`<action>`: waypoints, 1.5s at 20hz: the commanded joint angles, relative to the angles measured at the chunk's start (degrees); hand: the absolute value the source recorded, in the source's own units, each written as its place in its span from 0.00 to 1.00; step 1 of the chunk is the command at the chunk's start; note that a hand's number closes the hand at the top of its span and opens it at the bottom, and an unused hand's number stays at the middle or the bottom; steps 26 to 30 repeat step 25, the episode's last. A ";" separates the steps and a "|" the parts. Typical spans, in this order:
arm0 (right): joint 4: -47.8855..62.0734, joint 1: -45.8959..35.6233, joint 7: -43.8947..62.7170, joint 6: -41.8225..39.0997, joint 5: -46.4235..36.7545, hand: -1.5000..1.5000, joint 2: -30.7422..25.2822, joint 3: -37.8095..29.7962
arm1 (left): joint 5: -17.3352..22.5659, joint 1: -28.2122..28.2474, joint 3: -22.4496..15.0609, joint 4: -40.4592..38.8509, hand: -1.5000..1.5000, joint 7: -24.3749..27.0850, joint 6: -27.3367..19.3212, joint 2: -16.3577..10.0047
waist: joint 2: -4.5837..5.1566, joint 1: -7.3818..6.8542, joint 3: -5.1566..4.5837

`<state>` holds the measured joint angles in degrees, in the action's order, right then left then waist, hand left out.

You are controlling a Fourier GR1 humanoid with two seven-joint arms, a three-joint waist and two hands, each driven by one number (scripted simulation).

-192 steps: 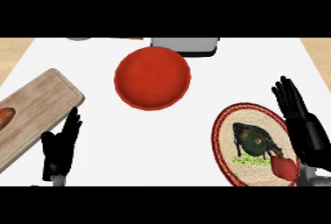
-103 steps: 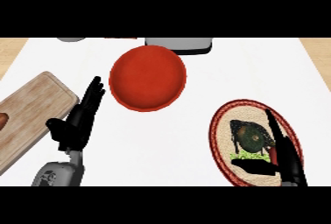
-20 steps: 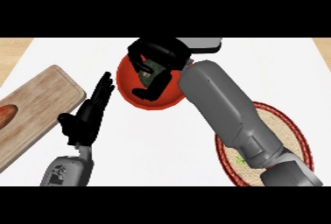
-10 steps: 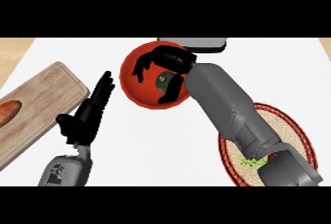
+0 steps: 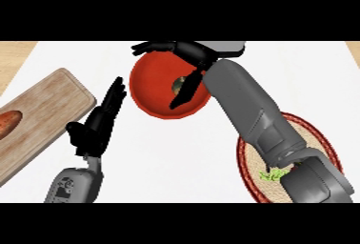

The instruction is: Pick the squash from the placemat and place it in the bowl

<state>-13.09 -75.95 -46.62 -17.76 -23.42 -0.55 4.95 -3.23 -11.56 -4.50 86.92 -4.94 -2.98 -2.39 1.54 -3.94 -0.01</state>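
Already done: the squash [image 5: 178,84] is seen inside the red bowl [image 5: 151,97] and off the woven placemat [image 5: 321,138], so the carry is judged complete
Squash position: a dark olive lump low in the bowl's hollow, towards its right side, partly screened by a finger
Hand over the bowl: the right hand [image 5: 184,51] is held above the bowl's far rim, fingers spread apart and mostly straight, nothing pinched; whether a fingertip touches the squash cannot be told
To be done: only a clean let-go to be confirmed and the arm to be drawn clear of the bowl, as judged from this view
Other hand: the left hand [image 5: 98,125] is held flat, fingers straight and close together, thumb out, between the cutting board [image 5: 44,110] and the bowl, holding nothing
Placemat: round, red-rimmed, at lower right, largely covered by the right forearm [image 5: 246,109]; a small green scrap [image 5: 271,175] lies on it
Counts, task things: one squash, one bowl, one placemat, two hands
Counts, other things: one cutting board with one orange-red vegetable [image 5: 10,122] at its left edge, one grey object [image 5: 229,46] behind the bowl, its kind not to be told
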 commanded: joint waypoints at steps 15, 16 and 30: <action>6.53 -2.69 4.42 -24.81 8.83 0.00 -13.20 -8.91 | 0.60 0.12 0.22 -0.05 0.50 0.35 0.50 0.41 | 0.88 -1.33 0.06; 5.76 -1.53 2.67 -25.65 9.07 0.00 -13.78 -9.01 | 0.01 -0.73 -0.27 0.47 0.50 0.03 0.74 0.02 | 1.13 -1.52 0.13; 2.56 1.69 2.99 -27.76 8.61 0.00 -13.20 -6.99 | -1.06 -0.92 -1.54 1.28 0.50 -0.63 -0.23 1.18 | 1.06 -1.83 0.18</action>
